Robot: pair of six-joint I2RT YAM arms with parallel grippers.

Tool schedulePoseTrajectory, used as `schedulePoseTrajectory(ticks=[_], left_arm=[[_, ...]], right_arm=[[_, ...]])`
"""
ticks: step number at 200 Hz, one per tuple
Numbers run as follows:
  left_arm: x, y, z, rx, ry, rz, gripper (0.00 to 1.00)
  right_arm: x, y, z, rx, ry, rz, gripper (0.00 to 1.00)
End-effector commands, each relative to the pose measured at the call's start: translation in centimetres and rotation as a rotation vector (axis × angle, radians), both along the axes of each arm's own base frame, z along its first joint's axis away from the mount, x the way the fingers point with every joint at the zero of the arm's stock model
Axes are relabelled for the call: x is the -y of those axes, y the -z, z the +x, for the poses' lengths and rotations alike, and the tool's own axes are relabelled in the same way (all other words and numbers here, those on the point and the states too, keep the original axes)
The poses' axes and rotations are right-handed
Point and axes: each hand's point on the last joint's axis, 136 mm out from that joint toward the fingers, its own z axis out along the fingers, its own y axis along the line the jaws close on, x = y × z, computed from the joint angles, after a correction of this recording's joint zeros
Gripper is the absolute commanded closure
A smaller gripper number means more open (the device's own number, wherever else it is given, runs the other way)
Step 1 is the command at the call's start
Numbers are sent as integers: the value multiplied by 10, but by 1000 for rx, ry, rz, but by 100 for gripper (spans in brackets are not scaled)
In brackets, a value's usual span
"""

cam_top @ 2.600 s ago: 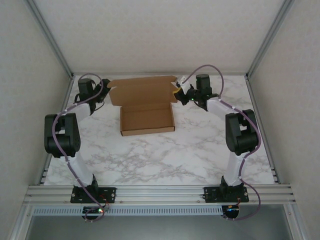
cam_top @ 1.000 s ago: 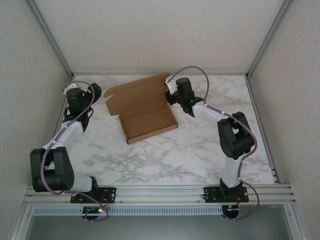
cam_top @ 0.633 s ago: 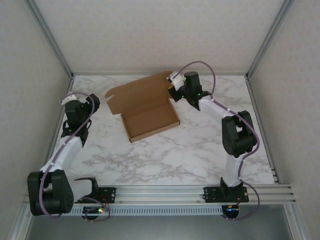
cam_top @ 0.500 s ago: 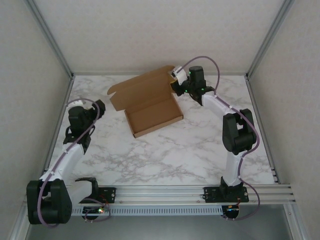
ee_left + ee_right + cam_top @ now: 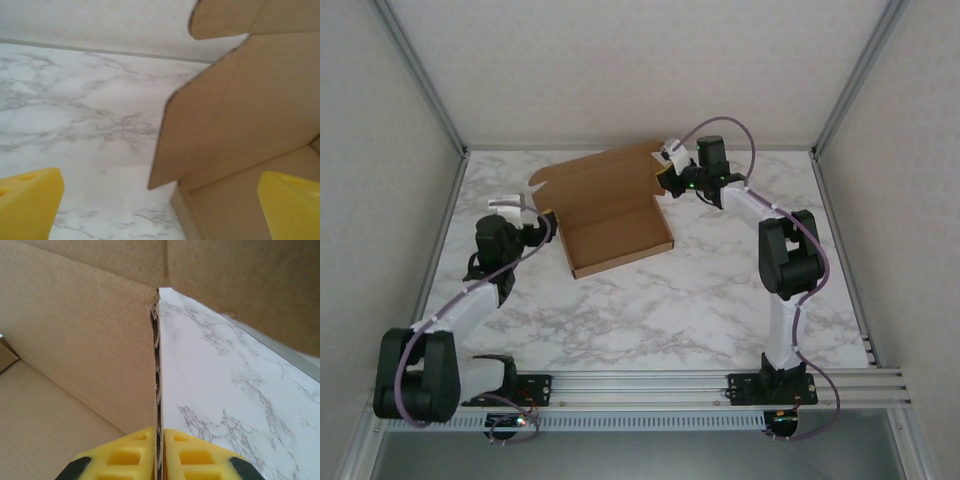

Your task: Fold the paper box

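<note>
Brown paper box (image 5: pixel 617 238) on marble table (image 5: pixel 700 300), right pincer (image 5: pixel 159 434) clenched on its edge, left pincer (image 5: pixel 160 205) released alongside.

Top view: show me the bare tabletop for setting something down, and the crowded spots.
Free: the table between the paper box and the arm bases; the far-right corner beside the right arm. Crowded: the box's ends, where left gripper and right gripper sit.
</note>
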Motion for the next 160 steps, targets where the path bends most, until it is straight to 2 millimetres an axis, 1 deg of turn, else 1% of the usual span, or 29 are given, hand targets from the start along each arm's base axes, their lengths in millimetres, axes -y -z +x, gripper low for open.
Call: schedulePoseTrajectory(ticks=[1, 22, 31, 42, 58, 77, 88, 108, 126, 145, 149, 160], left_arm=[[4, -36, 28, 96, 90, 123, 3], [6, -23, 34, 60, 152, 164, 5], [5, -19, 37, 49, 174, 149, 6], [9, -13, 38, 29, 223, 129, 9], [15, -3, 41, -6, 265, 93, 17], [21, -2, 42, 6, 289, 51, 27], [22, -1, 43, 8, 290, 45, 37], [19, 3, 47, -15, 272, 43, 60], [17, -2, 48, -7, 245, 36, 80], [18, -4, 51, -3, 173, 57, 97], [17, -4, 52, -5, 146, 64, 100], [18, -5, 52, 5, 101, 57, 100]], right_arm=[[-4, -13, 3, 3, -18, 44, 89], [-4, -13, 0, 1, -21, 49, 89], [-4, -12, 0, 2, -19, 48, 89], [-3, -12, -1, -1, -17, 46, 89], [-2, -12, -2, -2, -13, 41, 89], [-1, -14, -2, 1, -9, 36, 89], [-1, -15, -2, 2, -9, 34, 89], [1, -16, -2, 1, 0, 31, 90], [1, -16, -1, -2, 20, 26, 91], [1, -13, -1, -10, 40, 22, 92], [0, -13, -2, -10, 42, 23, 92], [-1, -12, -3, -11, 52, 30, 92]])
